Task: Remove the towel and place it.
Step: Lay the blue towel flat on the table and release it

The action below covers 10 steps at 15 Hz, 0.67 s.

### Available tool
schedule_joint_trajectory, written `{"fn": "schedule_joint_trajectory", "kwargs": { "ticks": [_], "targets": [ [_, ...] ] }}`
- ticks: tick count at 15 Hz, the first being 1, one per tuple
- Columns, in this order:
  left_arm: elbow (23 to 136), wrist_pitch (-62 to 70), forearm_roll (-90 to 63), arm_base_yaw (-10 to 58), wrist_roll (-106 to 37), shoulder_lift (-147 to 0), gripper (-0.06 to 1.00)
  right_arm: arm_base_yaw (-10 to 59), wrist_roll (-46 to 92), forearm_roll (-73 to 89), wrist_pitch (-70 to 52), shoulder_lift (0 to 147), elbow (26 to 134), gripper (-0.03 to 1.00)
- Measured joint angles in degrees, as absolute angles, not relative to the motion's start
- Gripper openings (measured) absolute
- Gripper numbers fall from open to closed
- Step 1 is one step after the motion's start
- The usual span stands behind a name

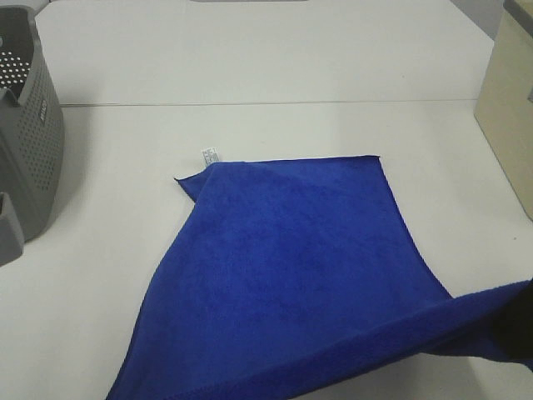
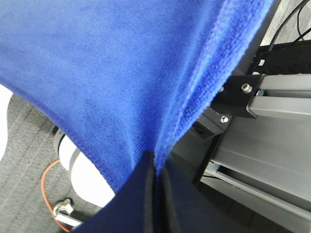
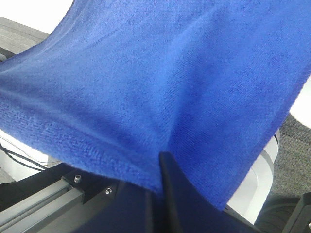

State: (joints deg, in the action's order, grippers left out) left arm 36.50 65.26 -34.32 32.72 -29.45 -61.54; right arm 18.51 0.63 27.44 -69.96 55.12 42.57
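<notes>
Wrist views: left pincer (image 2: 154,162), right pincer (image 3: 162,160) clamp towel (image 2: 97,73).

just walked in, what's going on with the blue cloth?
Both arms are handling the towel. The left gripper and the right gripper are each shut on its near edge, one toward each end, and hold that edge up off the table. The far edge, with the white tag, appears to lie on the tabletop. The grey basket stands to the left, apart from the towel.
</notes>
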Motion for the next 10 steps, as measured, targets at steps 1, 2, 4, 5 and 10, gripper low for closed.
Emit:
{"fn": "schedule_joint_trajectory", "kwargs": {
  "ticks": [1, 2, 4, 5, 10],
  "targets": [
    [36.38, 65.43, -34.61, 32.72, -28.3, -61.54, 0.0, 18.51, 0.63, 27.73, -69.96, 55.12, 42.57, 0.03],
    [36.38, 65.6, -35.12, 32.72, -27.16, -61.54, 0.0, 18.51, 0.63, 27.73, -69.96, 55.12, 42.57, 0.05],
    [36.38, 65.83, -35.24, 32.72, -26.07, -61.54, 0.0, 18.51, 0.63, 27.33, -69.9, 55.12, 42.57, 0.09],
    [36.38, 65.49, -35.01, 32.72, -25.95, -61.54, 0.0, 18.51, 0.63, 27.1, -69.9, 55.12, 42.57, 0.11],
    [36.1, 64.57, -34.38, 32.72, -25.95, -61.54, 0.1, 18.51, 0.63, 28.02, -69.9, 55.12, 42.57, 0.24]
  ]
}}
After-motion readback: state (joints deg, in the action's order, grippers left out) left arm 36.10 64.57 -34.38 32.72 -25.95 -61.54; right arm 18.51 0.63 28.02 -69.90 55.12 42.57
